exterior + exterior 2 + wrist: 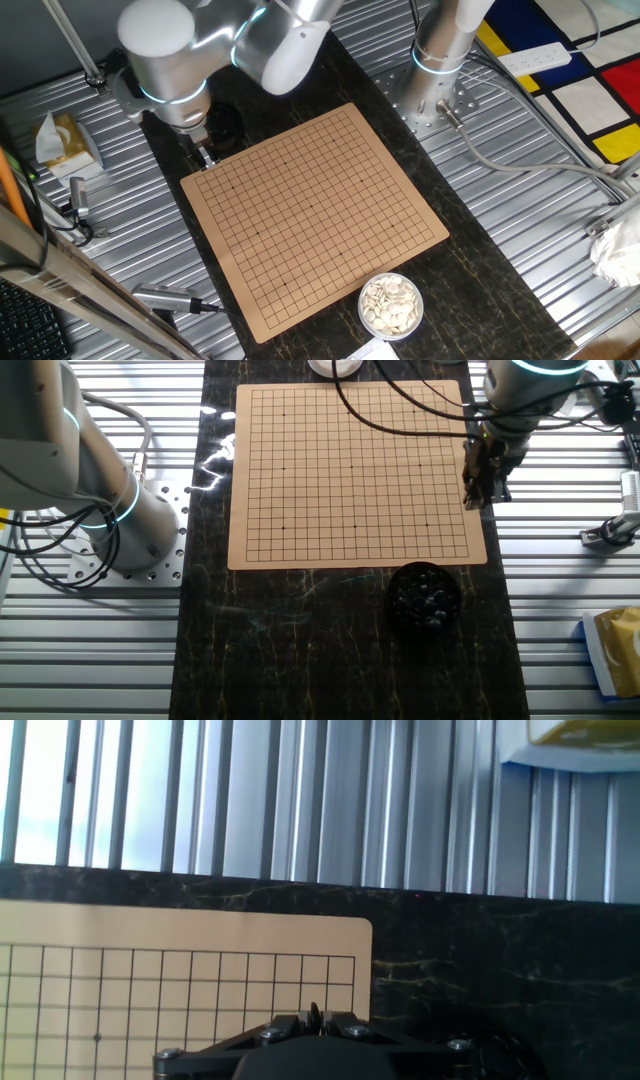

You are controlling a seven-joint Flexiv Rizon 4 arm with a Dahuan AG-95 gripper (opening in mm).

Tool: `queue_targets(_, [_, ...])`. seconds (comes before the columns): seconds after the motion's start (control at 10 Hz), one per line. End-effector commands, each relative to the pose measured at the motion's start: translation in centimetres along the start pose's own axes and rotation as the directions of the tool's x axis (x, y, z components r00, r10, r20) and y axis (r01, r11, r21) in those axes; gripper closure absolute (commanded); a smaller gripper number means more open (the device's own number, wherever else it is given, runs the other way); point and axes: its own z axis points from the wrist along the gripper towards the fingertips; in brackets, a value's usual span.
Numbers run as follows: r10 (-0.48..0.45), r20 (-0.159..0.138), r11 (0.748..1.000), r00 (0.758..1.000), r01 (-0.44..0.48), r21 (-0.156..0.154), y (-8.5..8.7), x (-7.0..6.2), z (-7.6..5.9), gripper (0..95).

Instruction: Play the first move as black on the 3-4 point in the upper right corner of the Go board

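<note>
1. Our gripper (204, 153) hangs at a corner of the Go board (315, 215) in one fixed view, fingers pointing down; the bowl of black stones (226, 122) sits just behind it, and the bowl of white stones (391, 304) lies well away by the middle of the far edge.
2. From the other fixed view, we see the gripper (485, 488) just off the board's (355, 470) edge, the black bowl (425, 596) near and slightly in front of it. No stone lies on the grid.
3. In the hand view, our fingertips sit nearly together, pinching a small dark disc, apparently the black stone (314, 1017). The board corner (345, 935) is just ahead.
4. We judge pickup done; placing on the 3-4 point remains.
</note>
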Motion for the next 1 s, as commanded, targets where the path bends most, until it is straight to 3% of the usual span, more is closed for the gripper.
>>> queue_targets(0.1, [-0.028, 0.018, 1.000, 0.999, 0.028, 0.003, -0.13, 0.24, 0.03, 95.0])
queue_targets(1.0, [-0.022, 0.040, 1.000, 0.999, 0.022, -0.006, -0.13, 0.24, 0.03, 95.0])
